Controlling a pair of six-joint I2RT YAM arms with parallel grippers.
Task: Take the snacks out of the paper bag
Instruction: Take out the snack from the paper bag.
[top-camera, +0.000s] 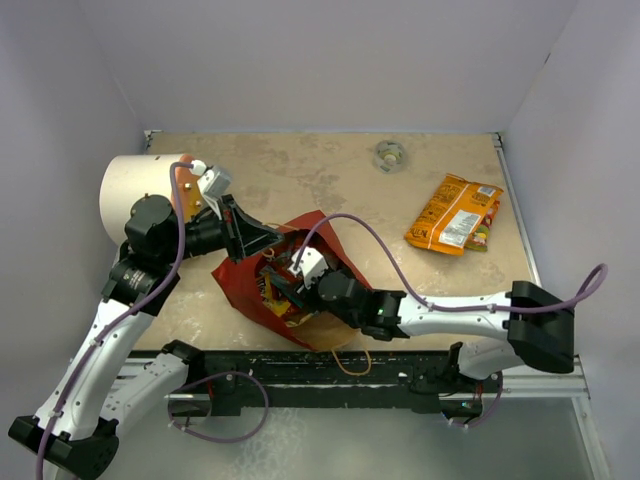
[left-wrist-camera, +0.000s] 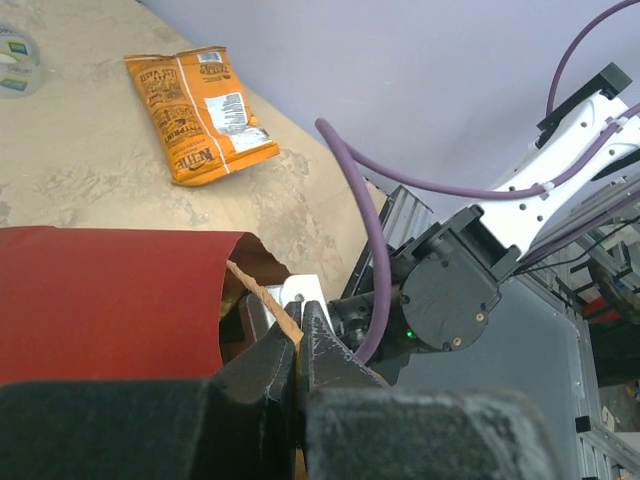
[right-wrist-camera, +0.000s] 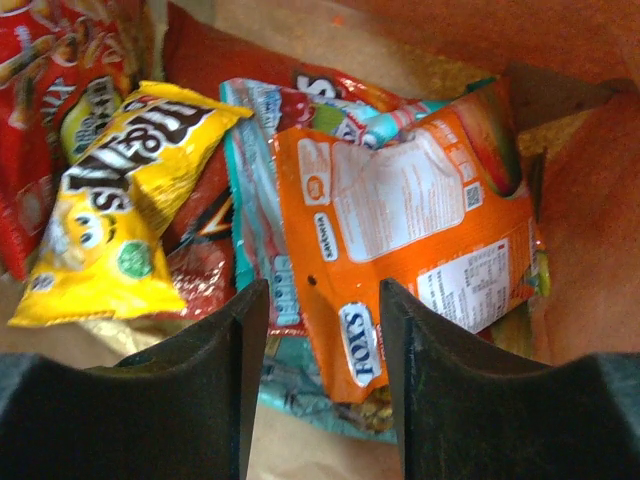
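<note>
The red paper bag stands upright at the table's front middle, mouth up. My left gripper is shut on one of the bag's handles; in the left wrist view its jaws pinch the thin brown cord beside the red outside. My right gripper is inside the bag, open and holding nothing. In the right wrist view it straddles the lower corner of an orange packet. A yellow packet, a red packet and a teal packet lie around it. Another orange snack packet lies on the table at the right, also in the left wrist view.
A white cylinder with an orange end lies at the back left behind my left arm. A small clear round object sits near the back wall. A bag handle loop hangs over the table's front edge. Walls close in the back and both sides.
</note>
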